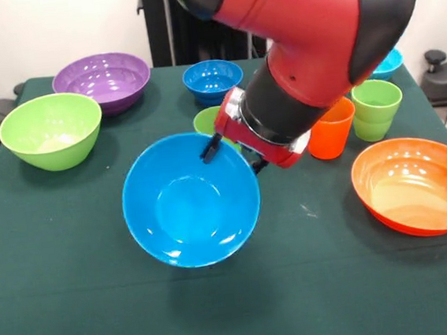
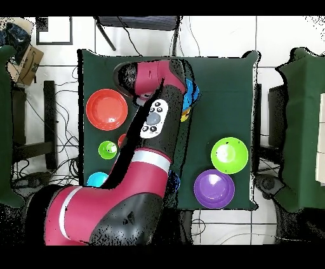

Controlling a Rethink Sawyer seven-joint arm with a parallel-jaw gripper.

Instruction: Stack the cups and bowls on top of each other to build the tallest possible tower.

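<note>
Gripper at frame centre, gripping the far rim of the blue bowl, which is tilted toward the camera. No legible writing. Behind it: green cup, mostly hidden by the arm. Right: orange cup, light green cup, orange bowl. Upper left: lime bowl, purple bowl, small dark blue bowl.

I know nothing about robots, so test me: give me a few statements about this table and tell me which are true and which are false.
1. The hand is at the rim of the large blue bowl. True.
2. The bowls are already stacked into a tower. False: every bowl sits apart from the others.
3. The orange bowl is empty. True.
4. The purple bowl sits inside the lime green bowl. False: they stand side by side.
5. An orange cup stands next to a green cup. True.
</note>
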